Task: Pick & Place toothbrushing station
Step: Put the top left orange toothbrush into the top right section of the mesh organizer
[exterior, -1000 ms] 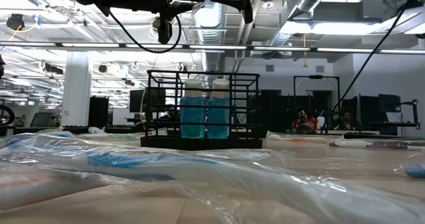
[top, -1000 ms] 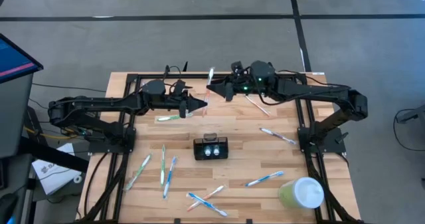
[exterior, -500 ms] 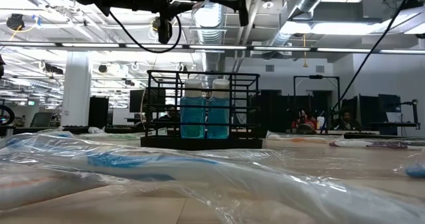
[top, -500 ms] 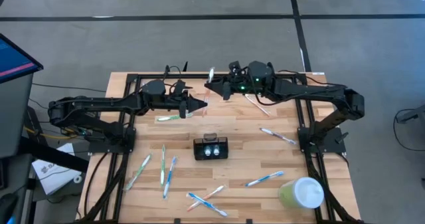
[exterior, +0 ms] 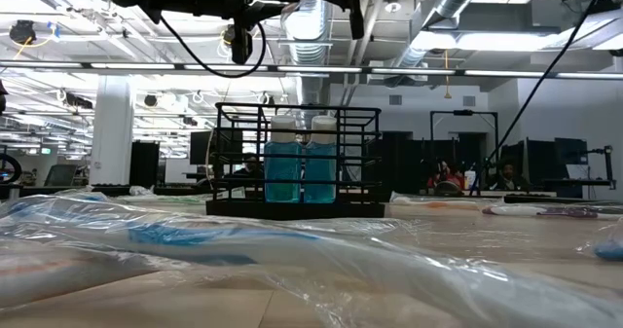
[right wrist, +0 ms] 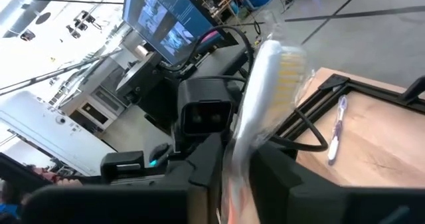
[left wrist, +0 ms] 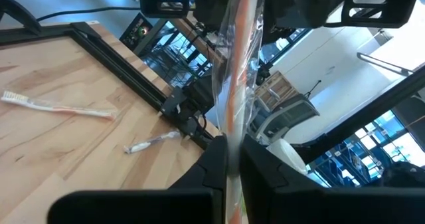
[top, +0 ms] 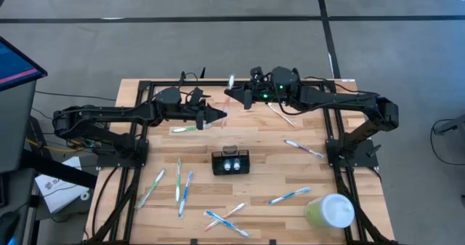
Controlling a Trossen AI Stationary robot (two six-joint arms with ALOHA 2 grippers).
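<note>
A toothbrush in a clear wrapper (top: 231, 81), with an orange-and-white handle, hangs in the air above the far middle of the table. My left gripper is shut on it and my right gripper is still closing. My left gripper (top: 220, 115) reaches in from the left and my right gripper (top: 230, 97) from the right. The left wrist view shows the handle (left wrist: 239, 64) running away from my fingers to the right gripper. The bristle head (right wrist: 280, 59) shows in the right wrist view. The toothbrushing station (top: 230, 161), a black wire holder with two blue bottles (exterior: 300, 170), stands on its base at the table's middle. My left gripper pinches the wrapped toothbrush's handle end (left wrist: 228, 159) between its two fingers. The fingers come level from the table's left and lie across the brush, which is lifted clear of the table. My right gripper is closing on the same toothbrush farther along, below the bristle head (right wrist: 239, 151), one finger (right wrist: 204, 167) on each side. The fingers come level from the table's right, across the brush. The head sticks out past them.
Several wrapped toothbrushes lie about the table: at the near left (top: 179, 181), near middle (top: 225, 217), right (top: 304, 148) and far side (top: 282, 115). A pale green cup with a white lid (top: 330, 211) stands at the near right corner.
My right gripper has nearly shut its fingers on the wrapped toothbrush that my left gripper holds up. Both arms and the toothbrush have stayed in place.
</note>
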